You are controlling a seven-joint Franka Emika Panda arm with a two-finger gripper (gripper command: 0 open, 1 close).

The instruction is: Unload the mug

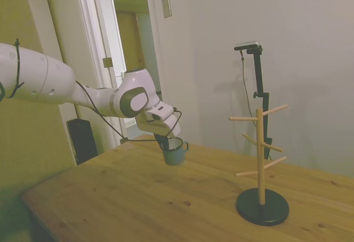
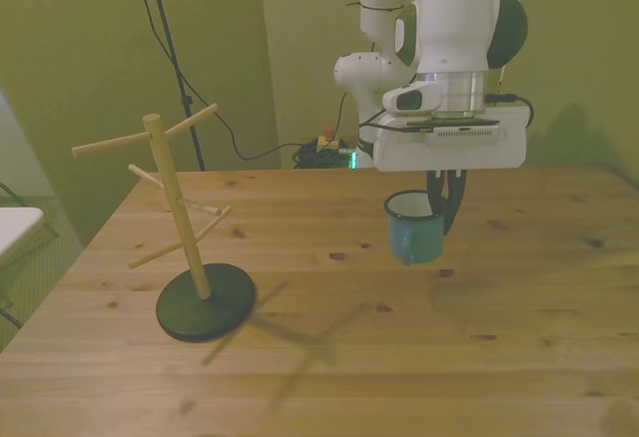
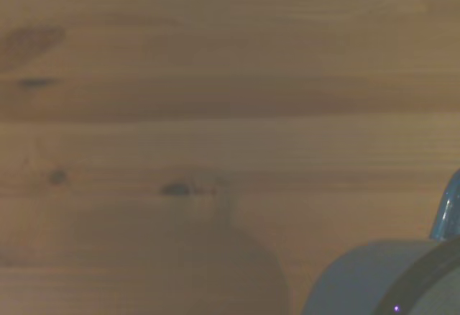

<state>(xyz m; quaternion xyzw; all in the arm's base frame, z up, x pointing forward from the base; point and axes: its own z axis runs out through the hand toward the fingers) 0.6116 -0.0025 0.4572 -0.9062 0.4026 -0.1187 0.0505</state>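
The light blue-teal mug (image 1: 175,152) (image 2: 413,227) hangs in the air above the wooden table (image 1: 138,203) (image 2: 329,347), upright with its dark rim up. My gripper (image 1: 164,142) (image 2: 442,201) is shut on the mug, gripping its rim at the side. The mug's shadow falls on the boards below it, so it is clear of the table. Part of the mug's pale wall and dark rim (image 3: 381,279) shows in a corner of the wrist view over the wood grain.
A wooden mug tree (image 1: 260,164) (image 2: 180,218) with bare pegs stands on a round black base (image 1: 263,206) (image 2: 207,301), off to the front view's left of the mug. A doorway (image 1: 133,37) lies behind the arm.
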